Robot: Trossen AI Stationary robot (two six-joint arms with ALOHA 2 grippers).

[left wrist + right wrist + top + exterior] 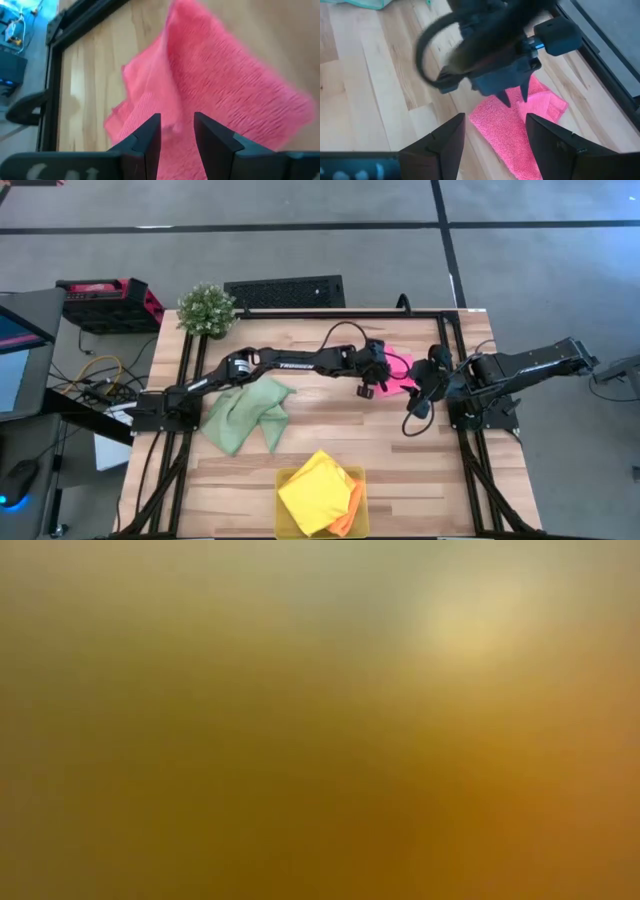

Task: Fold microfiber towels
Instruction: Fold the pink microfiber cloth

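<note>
The hot pink towel (pixel 402 370) lies crumpled, partly doubled over, on the table's far right part (pixel 512 132). My left gripper (pixel 514 98) reaches across from the left and slants down at the towel's left edge. Its fingers are open by a narrow gap (pixel 177 130), with pink cloth showing through. My right gripper (pixel 495 145) hangs part open above the table just right of the towel (pixel 415 412), holding nothing. The pale green towel (pixel 245 412) lies rumpled on the table's left part. The yellow towel (pixel 315 492) and orange towel (pixel 350 508) rest in the tray. My left gripper has its two fingertips (pixel 505 101) pointed at the pink towel's doubled-over edge, coming slanting from above and from the table's left. I cannot tell whether they touch the cloth. The towel lies on the table.
The translucent yellow tray (pixel 283 478) stands at the near edge, centre. A potted plant (pixel 207 308) stands at the far left corner, with a black slatted object (pixel 285 290) behind the far edge. Bare wood lies between the green towel and the pink one. The low view shows only a yellow-orange blur.
</note>
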